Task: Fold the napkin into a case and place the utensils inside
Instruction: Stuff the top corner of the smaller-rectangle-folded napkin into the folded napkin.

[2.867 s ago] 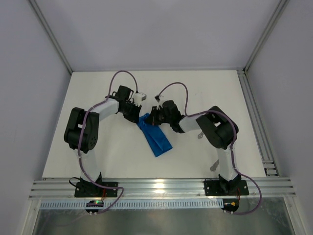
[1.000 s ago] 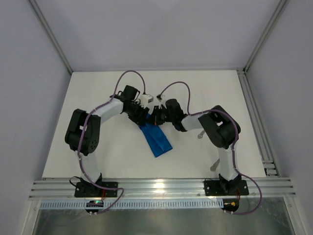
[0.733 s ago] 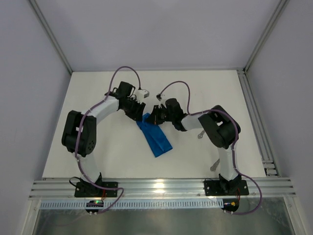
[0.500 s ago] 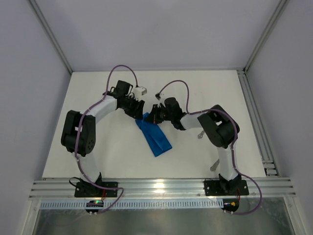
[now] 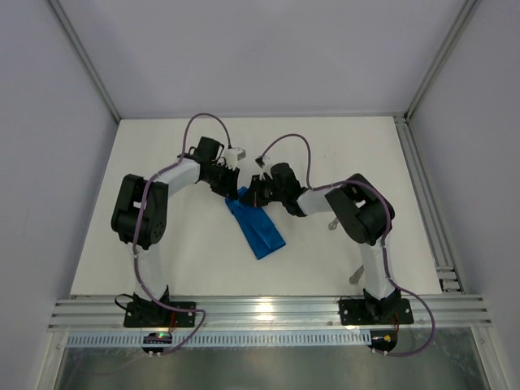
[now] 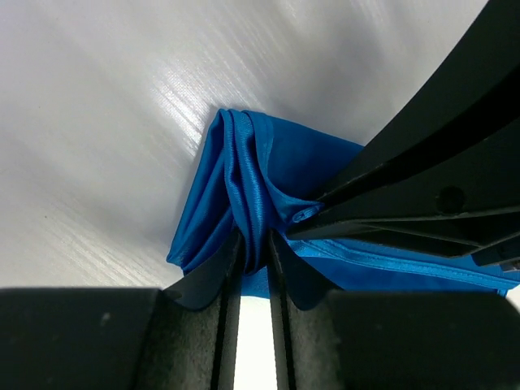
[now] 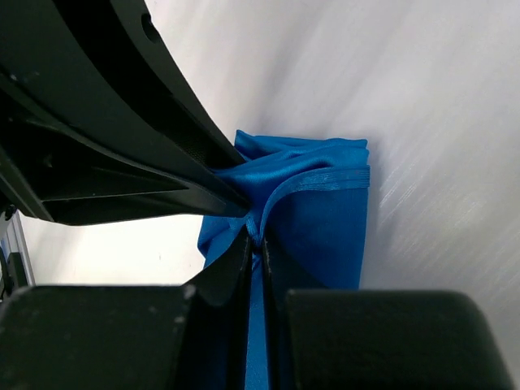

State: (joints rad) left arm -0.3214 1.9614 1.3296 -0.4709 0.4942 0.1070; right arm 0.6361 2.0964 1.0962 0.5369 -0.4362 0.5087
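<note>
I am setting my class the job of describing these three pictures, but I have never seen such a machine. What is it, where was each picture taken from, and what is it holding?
These are two robot arms bolted at the near edge of a white table. The wide picture looks down from above and behind them, with the left arm on the left. The other two come from a small camera on each wrist, so the black shapes at the bottom of each belong to that arm itself. On the table lies a blue napkin, folded into a long strip. At its far end the left pincer and the right pincer are each closed on a fold of the cloth, as the close-ups show. A small silvery thing lies beside the right arm, too small to name.
</note>
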